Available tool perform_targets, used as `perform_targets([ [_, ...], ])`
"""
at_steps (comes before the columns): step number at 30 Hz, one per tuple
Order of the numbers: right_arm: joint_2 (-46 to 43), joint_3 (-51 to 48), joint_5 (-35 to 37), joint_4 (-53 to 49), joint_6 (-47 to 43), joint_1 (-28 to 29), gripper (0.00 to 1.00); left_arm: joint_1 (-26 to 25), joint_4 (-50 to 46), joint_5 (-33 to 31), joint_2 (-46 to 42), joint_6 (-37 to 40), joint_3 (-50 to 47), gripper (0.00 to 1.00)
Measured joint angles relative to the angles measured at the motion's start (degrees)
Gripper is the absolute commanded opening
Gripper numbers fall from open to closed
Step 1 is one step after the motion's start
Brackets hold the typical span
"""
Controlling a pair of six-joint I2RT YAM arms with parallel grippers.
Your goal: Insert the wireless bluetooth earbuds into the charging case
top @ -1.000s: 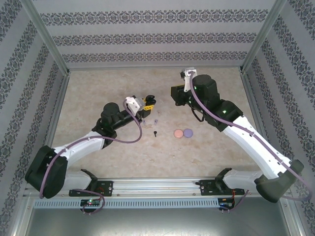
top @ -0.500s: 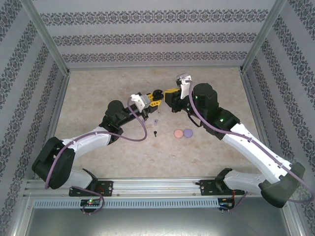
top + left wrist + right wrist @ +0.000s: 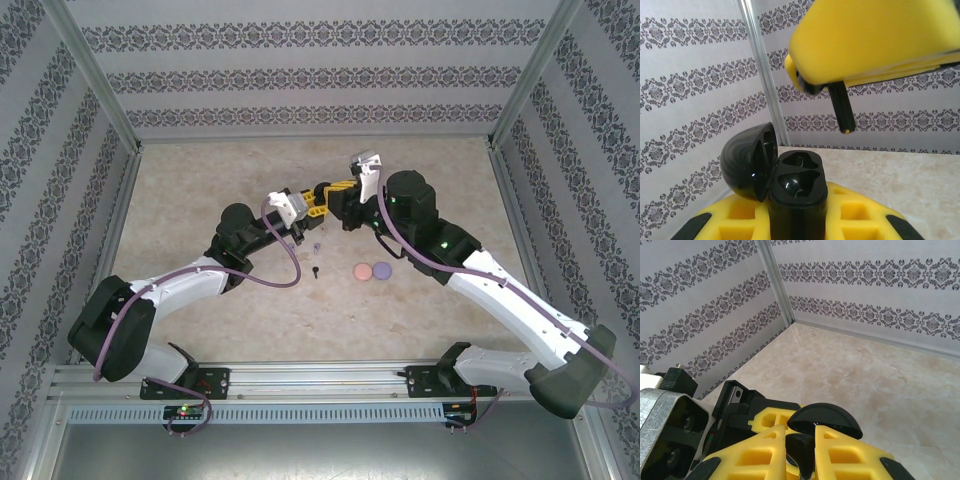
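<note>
The left gripper [image 3: 797, 222] is clenched on an open black case [image 3: 799, 187], its lid swung to 9 o'clock. Just above it, at 1 o'clock, the right gripper [image 3: 334, 191] pinches a black earbud [image 3: 841, 107], stem down. A purple earbud [image 3: 316, 245] lies on the table [image 3: 200, 180] at 6 o'clock.

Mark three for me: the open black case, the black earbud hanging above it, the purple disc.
black case [image 3: 799, 182], left wrist view, base at the near well.
black earbud [image 3: 841, 107], left wrist view, its stem.
purple disc [image 3: 381, 269], top external view, its centre.
</note>
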Motion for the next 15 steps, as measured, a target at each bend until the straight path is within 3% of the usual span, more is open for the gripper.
perform_targets([
  [15,2.4,0.0,-0.1,0.5,0.0,0.0,0.16,0.0,0.0,0.7,0.0,-1.0,0.0,0.0],
])
